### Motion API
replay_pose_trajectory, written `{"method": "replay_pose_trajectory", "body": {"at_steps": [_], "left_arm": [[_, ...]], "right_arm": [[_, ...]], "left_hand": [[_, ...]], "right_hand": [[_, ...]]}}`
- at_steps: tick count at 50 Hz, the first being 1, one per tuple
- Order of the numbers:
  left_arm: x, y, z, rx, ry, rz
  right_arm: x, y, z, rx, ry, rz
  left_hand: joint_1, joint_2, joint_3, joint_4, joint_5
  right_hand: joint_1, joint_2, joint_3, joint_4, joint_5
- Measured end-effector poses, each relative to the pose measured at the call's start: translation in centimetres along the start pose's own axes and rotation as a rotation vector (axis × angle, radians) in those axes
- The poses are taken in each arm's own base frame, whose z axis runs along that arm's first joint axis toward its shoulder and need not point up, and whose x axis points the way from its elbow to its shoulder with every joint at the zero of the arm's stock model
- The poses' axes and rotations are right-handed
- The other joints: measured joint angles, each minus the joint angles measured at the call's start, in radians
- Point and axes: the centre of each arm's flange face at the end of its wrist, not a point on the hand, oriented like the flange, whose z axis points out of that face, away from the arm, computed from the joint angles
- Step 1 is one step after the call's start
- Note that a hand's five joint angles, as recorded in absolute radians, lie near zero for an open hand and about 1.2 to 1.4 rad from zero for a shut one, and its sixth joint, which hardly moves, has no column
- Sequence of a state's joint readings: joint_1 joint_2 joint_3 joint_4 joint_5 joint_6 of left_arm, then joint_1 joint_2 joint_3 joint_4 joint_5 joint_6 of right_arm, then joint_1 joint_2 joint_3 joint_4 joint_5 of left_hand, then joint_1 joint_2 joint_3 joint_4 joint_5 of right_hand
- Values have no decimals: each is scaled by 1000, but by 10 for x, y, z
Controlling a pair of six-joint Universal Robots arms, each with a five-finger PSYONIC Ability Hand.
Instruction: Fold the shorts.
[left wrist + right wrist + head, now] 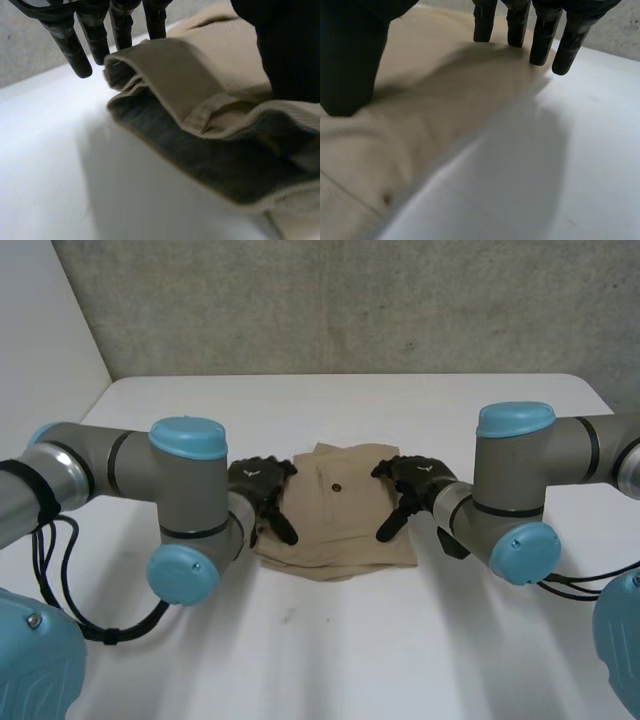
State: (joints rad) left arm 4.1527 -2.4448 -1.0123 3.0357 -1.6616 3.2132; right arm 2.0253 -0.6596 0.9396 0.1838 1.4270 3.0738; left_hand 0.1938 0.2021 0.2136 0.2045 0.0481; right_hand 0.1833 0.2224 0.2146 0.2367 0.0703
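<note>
I saw shorts [340,530] plain tan, no pattern; one dark button [336,485]. Table [330,650] was white. Left hand [262,485], right hand [412,480] were black. Arms [100,465] grey, caps [188,436] light blue. Wall [350,300] mottled grey.

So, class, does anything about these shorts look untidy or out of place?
Yes, slightly. The shorts are folded, but beside the left hand the layers gape and their edges do not line up; a corner pokes out at the far edge. Nothing looks damaged.
</note>
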Motion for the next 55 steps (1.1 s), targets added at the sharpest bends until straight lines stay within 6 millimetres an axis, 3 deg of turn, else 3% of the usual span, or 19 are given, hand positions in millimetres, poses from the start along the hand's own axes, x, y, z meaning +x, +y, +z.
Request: {"method": "replay_pose_trajectory", "body": {"at_steps": [8,13,15,17,18,22,24,29,33,38,55], "left_arm": [[2,6,-8,-55,-5,65],[9,-7,-18,-23,13,77],[10,-27,-29,28,16,74],[9,-38,-35,58,13,69],[7,-52,-43,93,7,63],[-4,-83,-62,175,-18,45],[-22,-111,-83,249,-59,22],[-65,-148,-118,348,-158,-43],[-90,-159,-139,364,-210,-113],[-103,-160,-153,337,-232,-175],[-96,-156,-163,314,-212,-190]], "right_arm": [[1,-4,-5,-5,33,-110],[-2,-22,-16,40,32,-134],[-4,-43,-30,98,36,-144],[-4,-50,-34,118,39,-146],[-5,-69,-48,180,52,-152],[-3,-100,-72,297,96,-157],[2,-122,-92,388,155,-155],[15,-150,-140,523,309,-128],[28,-153,-161,517,382,-112],[43,-151,-173,455,425,-104],[47,-149,-177,411,421,-102]], "left_hand": [[-16,0,0,0,0],[-18,0,0,0,0],[-18,0,0,0,-1],[-18,0,0,0,0],[-18,0,0,0,0],[-18,0,0,0,0],[-18,0,0,0,0],[-18,0,0,0,0],[-18,0,0,0,0],[-18,0,0,0,0],[-18,0,0,0,0]], "right_hand": [[-11,0,0,0,0],[-11,0,0,0,-4],[-11,0,0,0,-4],[-11,0,0,0,-4],[-11,0,0,0,-4],[-11,0,0,0,-4],[-11,0,0,0,-4],[-11,0,0,0,-4],[-11,0,0,0,-4],[-11,0,0,0,-4],[-11,0,0,0,-4]]}}
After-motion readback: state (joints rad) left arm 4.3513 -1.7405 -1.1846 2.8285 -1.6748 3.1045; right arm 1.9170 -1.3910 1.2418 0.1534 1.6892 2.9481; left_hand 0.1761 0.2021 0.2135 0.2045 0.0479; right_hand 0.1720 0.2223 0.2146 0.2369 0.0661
